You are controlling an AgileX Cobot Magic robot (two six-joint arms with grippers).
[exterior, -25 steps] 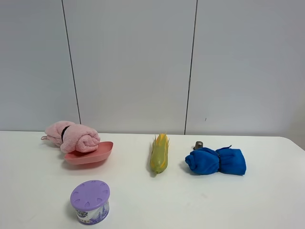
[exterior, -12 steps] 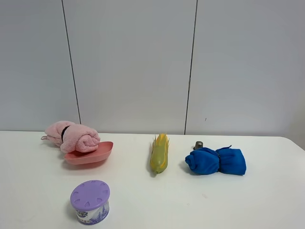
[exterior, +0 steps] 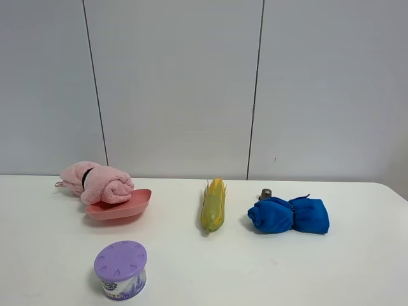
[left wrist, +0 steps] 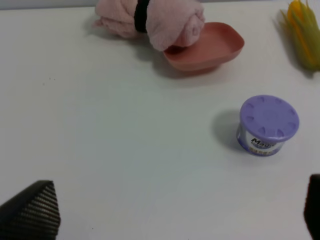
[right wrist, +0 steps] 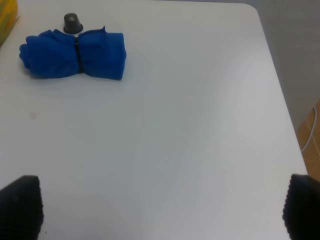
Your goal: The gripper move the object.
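Note:
The fluffy light-pink rolled towel with a black band lies at the back left of the white table, its near end resting on a pink plastic plate. In the left wrist view the towel and plate are far ahead of my left gripper, which is open and empty, with only its black fingertips showing. My right gripper is open and empty too, far from the towel. Neither gripper shows in the exterior view.
A purple-lidded can stands in front of the plate. A corn cob lies mid-table. A blue rolled cloth and a small dark knob lie to the right. The table's right edge is near the right gripper.

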